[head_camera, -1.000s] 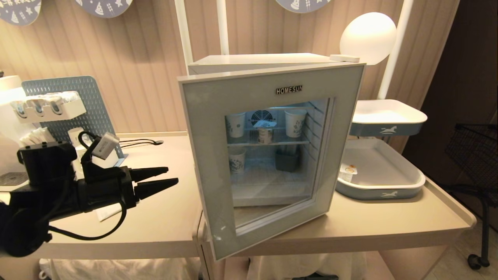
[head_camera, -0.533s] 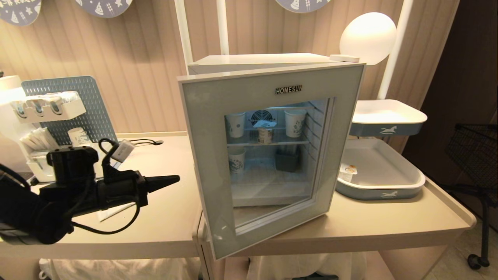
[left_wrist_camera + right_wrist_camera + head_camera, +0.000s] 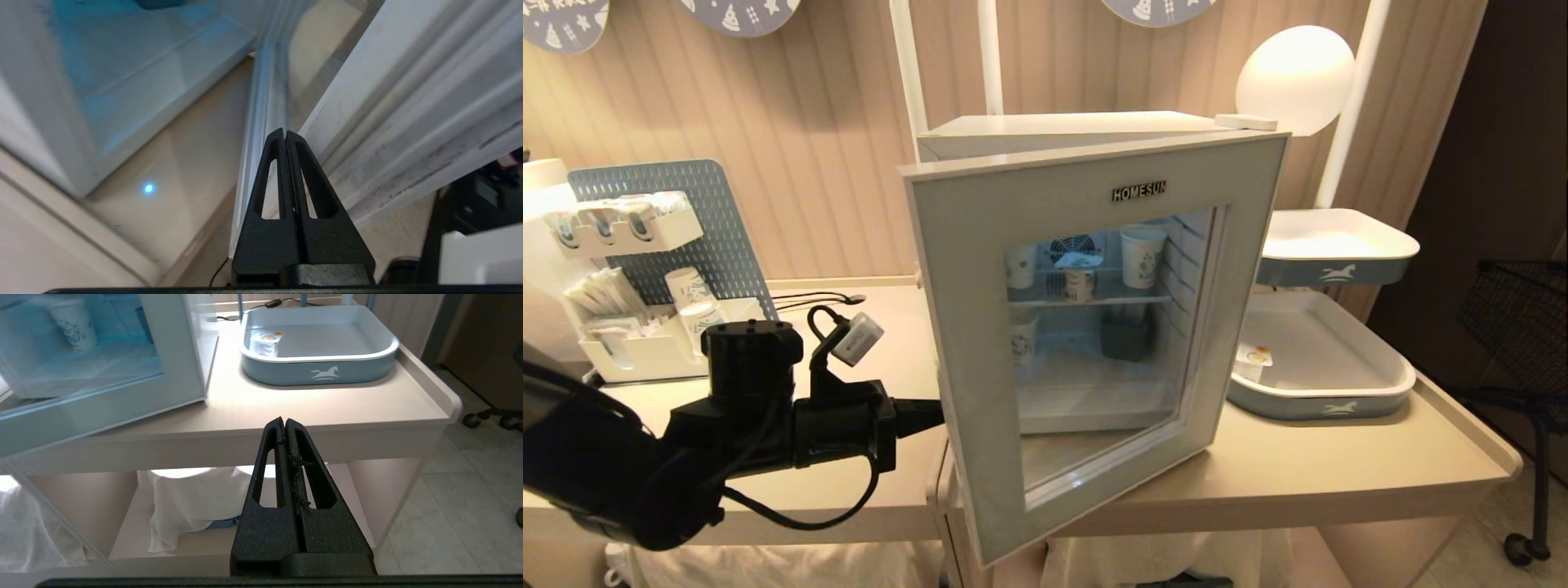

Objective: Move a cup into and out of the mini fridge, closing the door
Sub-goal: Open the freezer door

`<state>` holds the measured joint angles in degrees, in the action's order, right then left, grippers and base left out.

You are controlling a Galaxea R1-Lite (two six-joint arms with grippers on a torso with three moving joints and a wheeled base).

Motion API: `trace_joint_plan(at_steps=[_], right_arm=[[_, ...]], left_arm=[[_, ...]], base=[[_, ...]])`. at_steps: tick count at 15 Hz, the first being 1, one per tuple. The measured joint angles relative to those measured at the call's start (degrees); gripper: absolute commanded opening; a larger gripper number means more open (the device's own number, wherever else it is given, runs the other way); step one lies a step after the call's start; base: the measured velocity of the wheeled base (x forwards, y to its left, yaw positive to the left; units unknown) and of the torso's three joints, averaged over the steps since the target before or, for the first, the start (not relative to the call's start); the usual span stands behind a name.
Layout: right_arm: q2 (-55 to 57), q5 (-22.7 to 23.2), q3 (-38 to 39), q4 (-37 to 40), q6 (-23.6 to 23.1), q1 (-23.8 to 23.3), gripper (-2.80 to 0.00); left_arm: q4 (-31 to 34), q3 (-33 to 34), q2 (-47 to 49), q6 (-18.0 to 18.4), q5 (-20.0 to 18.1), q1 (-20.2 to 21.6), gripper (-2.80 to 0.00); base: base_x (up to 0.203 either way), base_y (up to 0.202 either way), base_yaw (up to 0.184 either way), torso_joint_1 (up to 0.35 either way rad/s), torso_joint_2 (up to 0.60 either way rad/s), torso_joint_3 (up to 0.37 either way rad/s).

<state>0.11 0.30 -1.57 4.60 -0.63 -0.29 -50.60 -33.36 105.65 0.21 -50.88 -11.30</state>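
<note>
The mini fridge stands on the table with its door swung partly open toward me. Through the glass the cup, a squat tub with a white foil lid, sits on the upper wire shelf. My left gripper is shut and empty. Its tip is tucked behind the door's free edge, between the white inner rim and the fridge body. In the left wrist view the left gripper shows both fingers pressed together. My right gripper hangs shut and empty below the table's front edge.
Tall printed paper cups and a dark box share the fridge shelves. A blue tray right of the fridge holds a tub with an orange mark. A pegboard organiser stands at the back left.
The left gripper shut, then travelled right until its tip slipped behind the door's free edge. The door has swung slightly further open. The right arm has not moved.
</note>
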Motion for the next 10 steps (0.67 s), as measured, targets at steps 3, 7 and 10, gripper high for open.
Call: trace_joint_plan(at_steps=[3, 7, 10], right_arm=[[0.0, 0.0, 0.0, 0.0, 0.0, 0.0, -2.8], [0.0, 0.0, 0.0, 0.0, 0.0, 0.0, -2.8], [0.0, 0.0, 0.0, 0.0, 0.0, 0.0, -2.8]], left_arm=[[0.1, 2.3, -3.2, -0.1, -0.9, -0.8, -2.8], [0.6, 3.4, -6.7, -0.6, -0.6, -6.9, -2.8], [1.2, 2.3, -7.9, -1.1, 0.8, -13.4, -2.8]], base=[[0.0, 0.0, 0.0, 0.0, 0.0, 0.0], [0.0, 0.0, 0.0, 0.0, 0.0, 0.0], [0.0, 0.0, 0.0, 0.0, 0.0, 0.0]])
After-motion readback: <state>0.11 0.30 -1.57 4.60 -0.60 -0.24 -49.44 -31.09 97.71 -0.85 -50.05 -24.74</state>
